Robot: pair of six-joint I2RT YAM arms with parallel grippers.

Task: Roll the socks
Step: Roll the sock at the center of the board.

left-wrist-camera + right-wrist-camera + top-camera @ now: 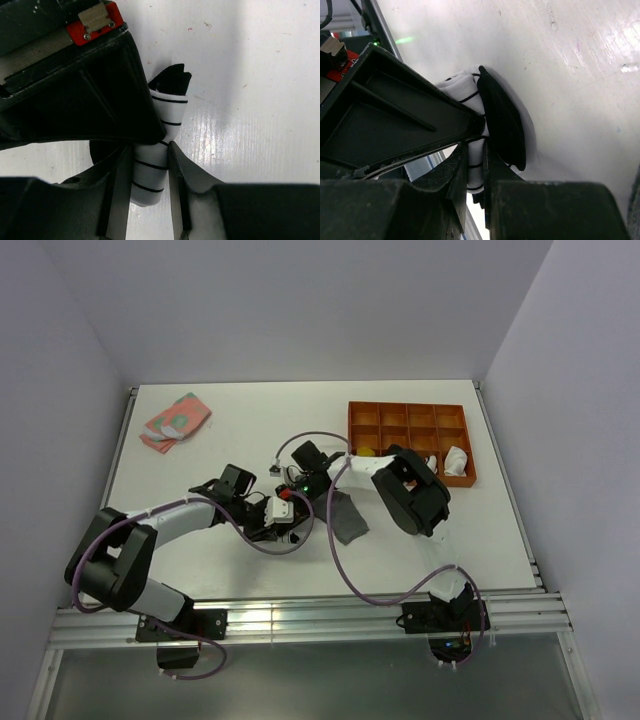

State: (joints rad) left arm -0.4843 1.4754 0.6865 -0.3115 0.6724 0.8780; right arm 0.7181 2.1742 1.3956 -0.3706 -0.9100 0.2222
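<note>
White striped sock, rolled up, sits clamped in the left gripper and right gripper, both jaws narrowed onto it, seemingly to stop it unrolling.

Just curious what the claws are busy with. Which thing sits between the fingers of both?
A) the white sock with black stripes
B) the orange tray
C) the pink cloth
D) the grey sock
A: the wrist views show the striped sock between the jaws of the left gripper and the right gripper; the grey sock lies loose nearby.
</note>
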